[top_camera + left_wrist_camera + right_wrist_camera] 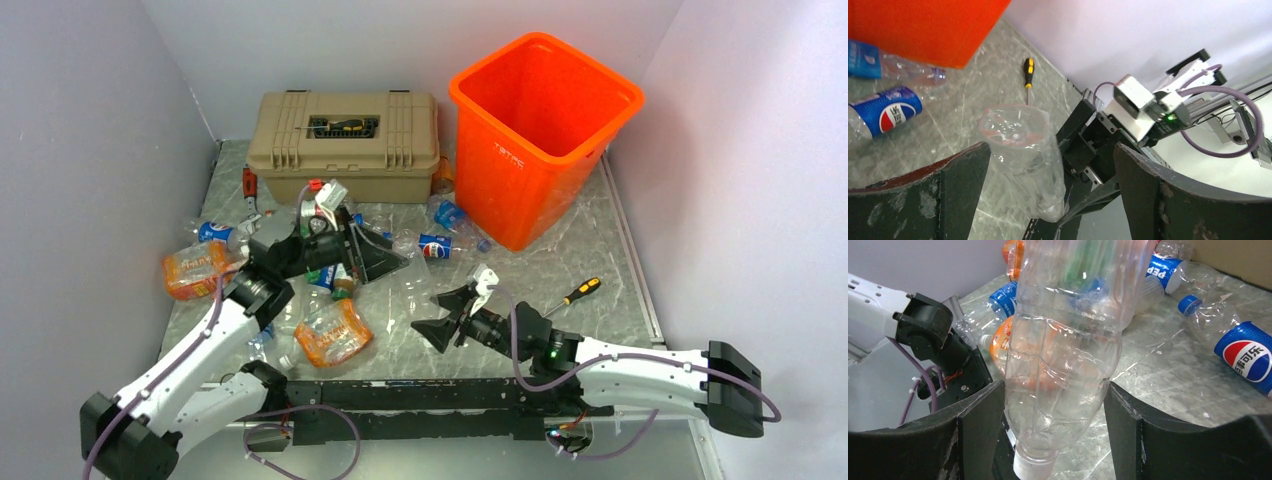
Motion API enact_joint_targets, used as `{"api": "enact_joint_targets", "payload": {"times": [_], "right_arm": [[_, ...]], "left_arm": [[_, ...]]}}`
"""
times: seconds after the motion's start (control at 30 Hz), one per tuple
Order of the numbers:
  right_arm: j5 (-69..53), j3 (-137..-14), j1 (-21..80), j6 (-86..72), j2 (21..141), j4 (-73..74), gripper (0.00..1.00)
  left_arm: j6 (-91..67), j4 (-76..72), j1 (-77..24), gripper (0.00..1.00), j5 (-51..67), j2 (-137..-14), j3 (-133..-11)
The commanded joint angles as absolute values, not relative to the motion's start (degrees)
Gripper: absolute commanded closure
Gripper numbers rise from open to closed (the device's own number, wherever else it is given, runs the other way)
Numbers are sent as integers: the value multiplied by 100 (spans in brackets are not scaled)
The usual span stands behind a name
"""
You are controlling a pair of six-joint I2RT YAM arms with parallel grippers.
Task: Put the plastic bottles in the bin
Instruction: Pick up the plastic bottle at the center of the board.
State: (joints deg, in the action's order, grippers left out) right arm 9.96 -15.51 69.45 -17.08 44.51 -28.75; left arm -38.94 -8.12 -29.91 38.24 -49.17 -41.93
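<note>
- A crushed plastic bottle with a wrinkled orange wrap (pixel 195 268) lies at the far left on the grey marbled tabletop (pixel 590 335), among other flattened clear bottles.
- The left gripper (pixel 385 255) (pixel 1050 150) has scuffed, matt black fingers. Its jaws are spread as wide as they go and hold nothing. It hangs over the bottle heap in front of the toolbox.
- A second orange-wrapped crushed bottle (pixel 333 335) lies on the near side of the left arm.
- The tan hard-plastic toolbox (pixel 345 145) has a ribbed lid and stands closed at the back left.
- A blue-labelled Pepsi bottle (pixel 437 246) (pixel 885 112) (pixel 1248 352) lies on its side in front of the bin. Its clear body is crumpled.
- The right gripper (pixel 445 315) (pixel 1048 405) has its jaws partly closed, pressing both sides of a clear ribbed plastic bottle (pixel 1063 365) (pixel 1020 150).
- That bottle is thin-walled, dented and without a label, and its white neck points towards the wrist. It is held near the middle of the table, well apart from the bin.
- A screwdriver with a yellow and black handle (pixel 578 293) (pixel 1028 75) and a slim metal shaft lies flat to the right of the right gripper.
- The tall square bright orange plastic bin (pixel 530 160) (pixel 923 25) stands upright at the back right. It is smooth and glossy, with a thick rim, small white lettering and walls tapering downward.
- The bottles in view are all outside the bin.
</note>
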Motion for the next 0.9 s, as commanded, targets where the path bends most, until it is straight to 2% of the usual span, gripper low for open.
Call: {"api": "enact_joint_targets", "payload": {"times": [0.0,0.23,0.53,0.87], "right_arm": [[658,-1995,6996,-1551,4624,-2927,78],[667,-2171,7001,-1425,4413,-2304,78],[579,-2252,7005,-1405,4533,-2646,79],[568,-2485,7013,-1327,4769,-2619,80]], "left_arm": [[-3941,-824,-2981,1,4460,-5378,-4606],[-2948,870,-2986,1,4309,-5429,-5508],[-3865,-454,-3000,1,4880,-5653,-4710],[-3505,-18,-3447,1,4597,-5835,-4878]]}}
